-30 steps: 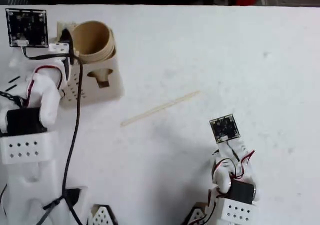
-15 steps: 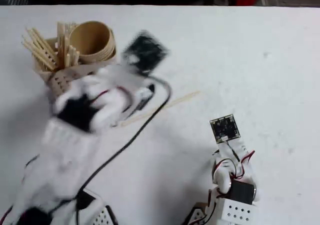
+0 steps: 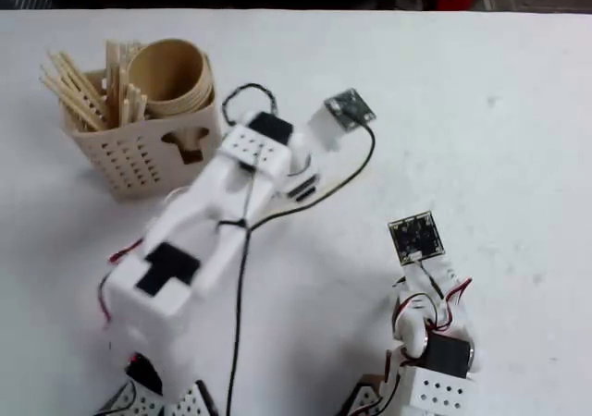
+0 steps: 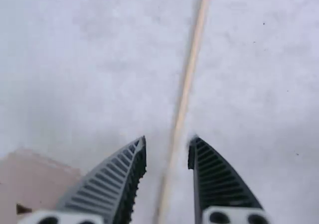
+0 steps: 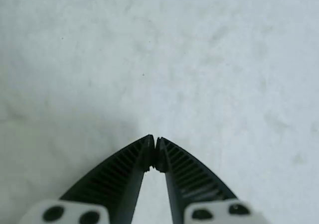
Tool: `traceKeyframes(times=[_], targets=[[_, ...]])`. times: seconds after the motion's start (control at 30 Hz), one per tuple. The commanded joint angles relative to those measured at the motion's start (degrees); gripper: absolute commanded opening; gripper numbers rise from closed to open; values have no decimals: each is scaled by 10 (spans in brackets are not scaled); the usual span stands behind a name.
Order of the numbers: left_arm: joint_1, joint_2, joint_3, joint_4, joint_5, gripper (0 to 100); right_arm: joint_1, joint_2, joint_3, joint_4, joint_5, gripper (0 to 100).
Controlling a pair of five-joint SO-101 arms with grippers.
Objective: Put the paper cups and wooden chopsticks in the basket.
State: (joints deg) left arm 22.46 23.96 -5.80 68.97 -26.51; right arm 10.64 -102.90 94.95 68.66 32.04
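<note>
A cream slotted basket (image 3: 139, 157) stands at the back left. It holds stacked paper cups (image 3: 171, 74) and a bundle of wooden chopsticks (image 3: 79, 88). One loose chopstick (image 4: 188, 79) lies flat on the white table. My left gripper (image 4: 167, 144) is open just above it, and the stick runs between the two fingers. In the high view the left arm (image 3: 222, 203) stretches from the front left to the table's middle and covers most of that stick. My right gripper (image 5: 153, 145) is shut on nothing, low over bare table, with its arm (image 3: 430, 337) folded at the front right.
The left arm's black cable (image 3: 319, 194) loops over the table beside the wrist. The table's far edge (image 3: 370, 11) runs along the back, with dark floor beyond it.
The left arm has swung from the far left beside the basket to the table's middle, ending over the loose chopstick. The basket's chopsticks came into sight. The right arm has not moved.
</note>
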Motion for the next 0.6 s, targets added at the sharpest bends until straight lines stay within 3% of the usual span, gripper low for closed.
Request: traceKeyframes(times=[0.0,0.43,0.57], targets=[[25,44,-63,-7,-4,146,-4,-3,-2,0,4,21],[12,179,-156,4,-3,145,-4,-3,-2,0,4,21],[11,186,-196,55,-3,41,-4,-3,-2,0,4,21]])
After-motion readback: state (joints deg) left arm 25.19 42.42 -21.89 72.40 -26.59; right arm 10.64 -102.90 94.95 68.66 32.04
